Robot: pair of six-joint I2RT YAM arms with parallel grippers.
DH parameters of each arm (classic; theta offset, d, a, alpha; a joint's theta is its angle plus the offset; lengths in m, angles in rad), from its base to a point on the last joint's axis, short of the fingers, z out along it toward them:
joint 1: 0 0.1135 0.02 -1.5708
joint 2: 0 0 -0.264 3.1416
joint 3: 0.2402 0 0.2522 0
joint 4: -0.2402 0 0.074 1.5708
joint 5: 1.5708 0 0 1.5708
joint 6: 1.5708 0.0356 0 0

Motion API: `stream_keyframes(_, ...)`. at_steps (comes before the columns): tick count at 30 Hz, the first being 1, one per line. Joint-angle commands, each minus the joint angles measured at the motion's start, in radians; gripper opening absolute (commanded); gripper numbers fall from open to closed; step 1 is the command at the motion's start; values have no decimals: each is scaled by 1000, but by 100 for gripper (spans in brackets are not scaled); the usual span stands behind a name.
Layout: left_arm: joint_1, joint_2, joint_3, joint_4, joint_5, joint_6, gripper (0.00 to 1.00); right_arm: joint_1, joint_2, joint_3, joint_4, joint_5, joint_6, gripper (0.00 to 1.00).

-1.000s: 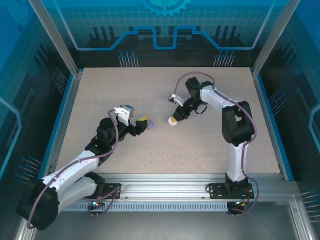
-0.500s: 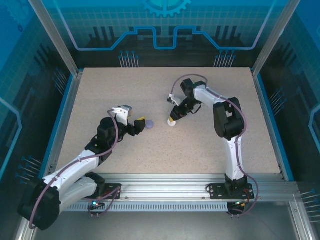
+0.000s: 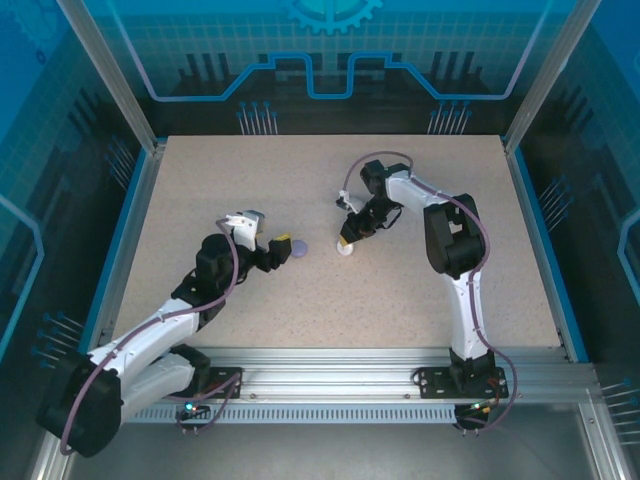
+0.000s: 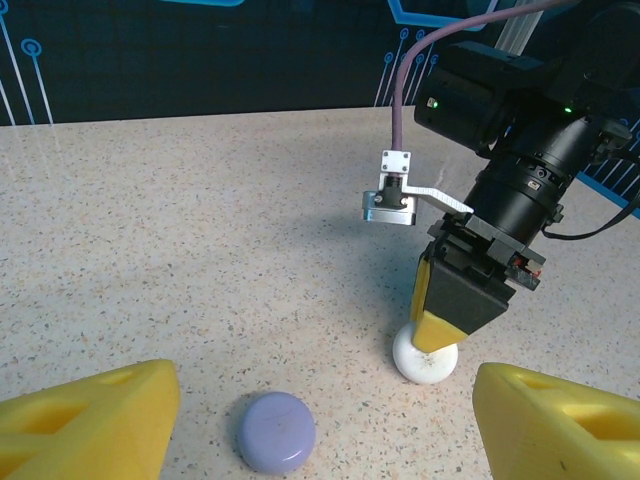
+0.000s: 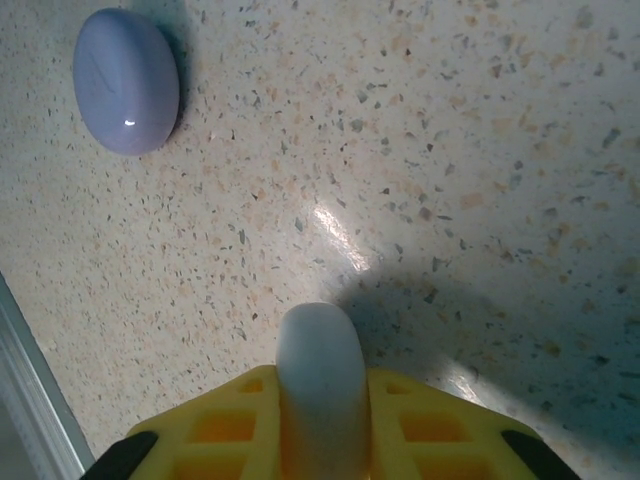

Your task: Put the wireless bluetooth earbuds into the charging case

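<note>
Jaws, R gripper (image 4: 445, 325): clamped on white charging case (image 4: 425, 362), case down on table (image 4: 200, 230). Jaws, L gripper (image 4: 325, 385): wide apart, gripping nothing. Lilac case (image 4: 276, 432) flat on table just ahead, near white one.

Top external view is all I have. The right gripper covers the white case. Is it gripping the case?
Observer: Yes. The right wrist view shows the white case pinched between the right gripper's yellow fingers.
Operator: Is the case lifted, or is it down?
Observer: Down. In the left wrist view it appears to rest on the table, with the fingertips standing on top of it.
</note>
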Motion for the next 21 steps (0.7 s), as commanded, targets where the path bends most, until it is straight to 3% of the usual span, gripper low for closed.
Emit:
stream_keyframes(1,11,1,-11,37,10,-12,78,-2,12,15,-8,32,39,25)
stream_keyframes(9,14,-6,-2,12,-15,-5,78,-17,-15,-11,37,74,78,40)
stream_keyframes(16,18,-12,15,-18,-63,3,80,-34,-62,-21,54,121,101,45)
stream_keyframes(21,38,-22,31,-23,-130,33,85,-59,-194,-104,117,195,122,45)
